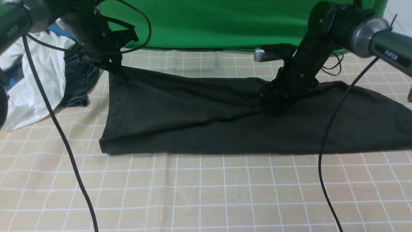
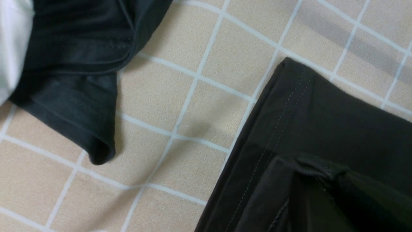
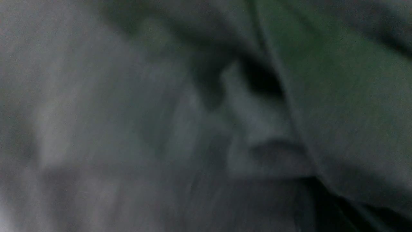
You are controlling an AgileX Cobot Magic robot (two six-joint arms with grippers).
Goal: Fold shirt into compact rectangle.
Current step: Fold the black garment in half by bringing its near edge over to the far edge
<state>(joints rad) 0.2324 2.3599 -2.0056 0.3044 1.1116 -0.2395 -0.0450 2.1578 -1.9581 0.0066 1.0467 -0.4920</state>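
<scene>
The black shirt (image 1: 206,122) lies spread wide across the checked cloth, its folded edge towards me. My left gripper (image 1: 117,73) is at the shirt's far left corner, shut on the cloth there. In the left wrist view the stitched hem (image 2: 289,106) rises in a bunch into the dark jaws. My right gripper (image 1: 276,108) presses down right of the shirt's middle and is shut on a pinch of fabric, with creases running towards it. The right wrist view is filled by blurred dark shirt cloth (image 3: 193,129). The print and label are hidden.
A white garment (image 1: 29,87) and a dark grey garment (image 1: 79,83) are heaped at the far left, close to the left gripper; the grey one (image 2: 74,64) also shows from the left wrist. A green backdrop (image 1: 209,22) closes the back. Black cables (image 1: 64,138) hang over the checked tablecloth (image 1: 206,193).
</scene>
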